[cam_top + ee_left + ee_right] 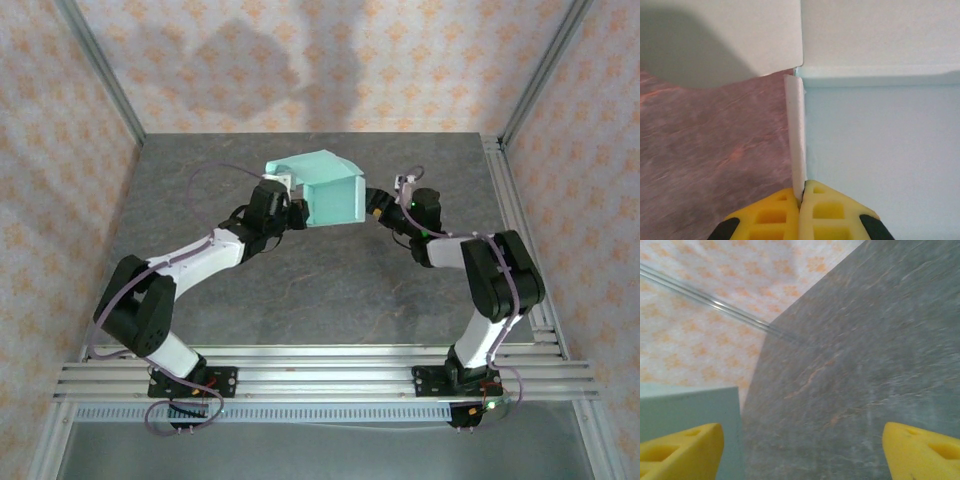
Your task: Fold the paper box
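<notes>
Pinching a thin pale edge of the paper box btwn yellow fingers pressed together, the left gripper holds the box's left side; box sits btwn both arms over mid table, partly formed, mint panels upright, one flap curving over the top; can't tell if its base touches the table; right gripper has its fingers spread wide, nothing btwn them; a box panel lies just beside one finger; patterned wall behind.

The paper box is between left claw and right claw.
</notes>
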You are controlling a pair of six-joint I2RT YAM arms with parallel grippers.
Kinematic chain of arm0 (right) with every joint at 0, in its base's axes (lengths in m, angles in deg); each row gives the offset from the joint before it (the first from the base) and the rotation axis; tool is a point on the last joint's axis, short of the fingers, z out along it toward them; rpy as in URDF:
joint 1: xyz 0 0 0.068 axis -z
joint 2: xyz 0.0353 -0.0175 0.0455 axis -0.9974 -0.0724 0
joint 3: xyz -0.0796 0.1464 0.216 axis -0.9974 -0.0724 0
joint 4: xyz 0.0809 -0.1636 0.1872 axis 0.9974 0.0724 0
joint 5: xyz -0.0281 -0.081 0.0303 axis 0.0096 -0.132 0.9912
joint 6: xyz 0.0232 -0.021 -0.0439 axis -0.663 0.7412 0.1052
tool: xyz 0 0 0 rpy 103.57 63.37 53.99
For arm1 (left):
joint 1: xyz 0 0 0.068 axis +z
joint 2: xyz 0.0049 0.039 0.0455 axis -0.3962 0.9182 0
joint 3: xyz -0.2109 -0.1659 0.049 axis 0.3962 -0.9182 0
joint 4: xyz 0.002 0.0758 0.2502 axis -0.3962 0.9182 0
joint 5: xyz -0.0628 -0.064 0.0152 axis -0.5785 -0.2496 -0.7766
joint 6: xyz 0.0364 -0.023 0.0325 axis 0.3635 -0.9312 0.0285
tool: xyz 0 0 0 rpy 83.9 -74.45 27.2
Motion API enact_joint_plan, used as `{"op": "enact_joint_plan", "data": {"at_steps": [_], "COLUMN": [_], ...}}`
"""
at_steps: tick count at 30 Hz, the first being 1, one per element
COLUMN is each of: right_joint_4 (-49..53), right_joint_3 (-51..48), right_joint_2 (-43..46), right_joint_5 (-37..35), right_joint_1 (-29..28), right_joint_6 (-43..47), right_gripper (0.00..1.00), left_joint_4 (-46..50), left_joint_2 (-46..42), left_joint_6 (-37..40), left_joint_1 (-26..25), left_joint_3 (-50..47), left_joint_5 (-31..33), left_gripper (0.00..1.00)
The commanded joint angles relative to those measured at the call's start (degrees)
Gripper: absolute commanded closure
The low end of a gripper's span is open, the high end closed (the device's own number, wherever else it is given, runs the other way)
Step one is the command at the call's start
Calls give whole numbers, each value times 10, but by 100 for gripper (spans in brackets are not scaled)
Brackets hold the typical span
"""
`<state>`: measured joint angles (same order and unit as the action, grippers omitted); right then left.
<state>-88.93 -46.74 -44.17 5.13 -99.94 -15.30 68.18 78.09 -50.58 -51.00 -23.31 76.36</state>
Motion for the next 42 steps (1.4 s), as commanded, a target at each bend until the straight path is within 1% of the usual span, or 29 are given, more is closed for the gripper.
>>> {"op": "enact_joint_plan", "data": {"at_steps": [1,4,7,11,14,17,29,31,34,39,42], "right_joint_4": [77,142,195,245,258,259,269,268,272,289,291], "right_joint_3": [-7,2,12,24,26,25,18,18,20,26,28], "right_joint_2": [38,65,87,108,115,117,129,130,135,150,151], "right_joint_5": [-51,-93,-123,-142,-149,-149,-160,-158,-159,-166,-167], "right_joint_1": [9,9,9,9,9,9,9,9,9,9,9], "right_joint_6": [73,119,160,198,208,208,217,215,217,230,231], "right_gripper": [17,17,17,17,17,17,17,17,17,17,17], "left_joint_4": [89,181,249,335,348,366,425,420,405,398,393], "left_joint_2": [-36,-19,7,52,82,121,235,239,223,187,173], "left_joint_6": [39,65,78,68,39,29,17,16,13,12,12], "left_joint_1": [6,7,7,6,5,-2,-35,-35,-35,-35,-35], "left_joint_3": [1,27,49,93,104,123,179,180,174,166,159], "left_joint_5": [45,79,110,125,135,155,263,257,232,218,216], "left_gripper": [100,100,100,100,100,100,100,100,100,81,75]}}
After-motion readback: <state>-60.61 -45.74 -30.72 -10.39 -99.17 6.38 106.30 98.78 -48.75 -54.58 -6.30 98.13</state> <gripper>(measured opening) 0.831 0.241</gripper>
